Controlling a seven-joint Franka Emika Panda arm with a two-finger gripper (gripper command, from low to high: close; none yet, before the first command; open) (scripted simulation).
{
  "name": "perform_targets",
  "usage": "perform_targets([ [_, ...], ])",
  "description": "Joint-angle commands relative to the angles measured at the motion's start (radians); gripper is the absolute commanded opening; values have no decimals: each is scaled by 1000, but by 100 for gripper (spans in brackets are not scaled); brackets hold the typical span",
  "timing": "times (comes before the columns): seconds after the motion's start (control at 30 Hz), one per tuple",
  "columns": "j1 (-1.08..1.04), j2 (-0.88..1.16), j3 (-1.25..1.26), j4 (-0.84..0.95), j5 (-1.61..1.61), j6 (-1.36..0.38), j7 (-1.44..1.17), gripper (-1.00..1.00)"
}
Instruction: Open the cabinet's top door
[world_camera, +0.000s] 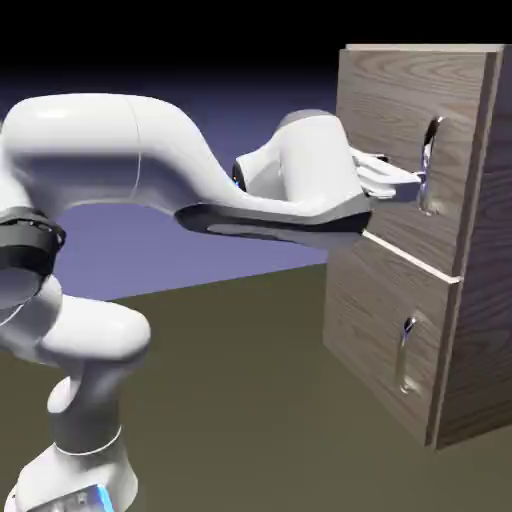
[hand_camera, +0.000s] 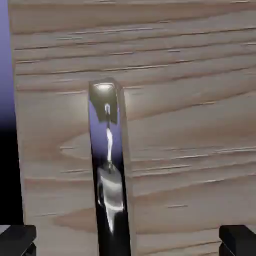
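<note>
Tall light-brown wood-grain cabinet: darker streaky grain lines, side face a shade darker brown. Larger upper wood-grain door panel reads pale tan with grey-brown grain bands in the hand view. Long silver mirror-finish bar handle: blue-violet and white reflections, bright highlight at the top. Glossy white robot arm, black joint band, dark grey underside. Dark grey fingertips. Table top flat olive-brown. Backdrop blue-violet fading to black.

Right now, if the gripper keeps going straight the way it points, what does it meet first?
Probably the top door's handle: it stands between the open gripper's fingertips, left of centre, with the top door behind. Depth is unclear.
</note>
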Motion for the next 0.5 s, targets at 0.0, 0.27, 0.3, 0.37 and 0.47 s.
perform_targets([
  [0.0,36,15,-27,25,-5,-3,6,0],
  [0.27,162,95,-120,123,-28,-22,52,-100],
  [0.3,125,109,-92,108,-28,-29,74,-100],
  [0.37,53,135,-34,80,-28,-42,116,-100],
  [0.47,-56,169,56,47,-28,-53,177,-100],
])
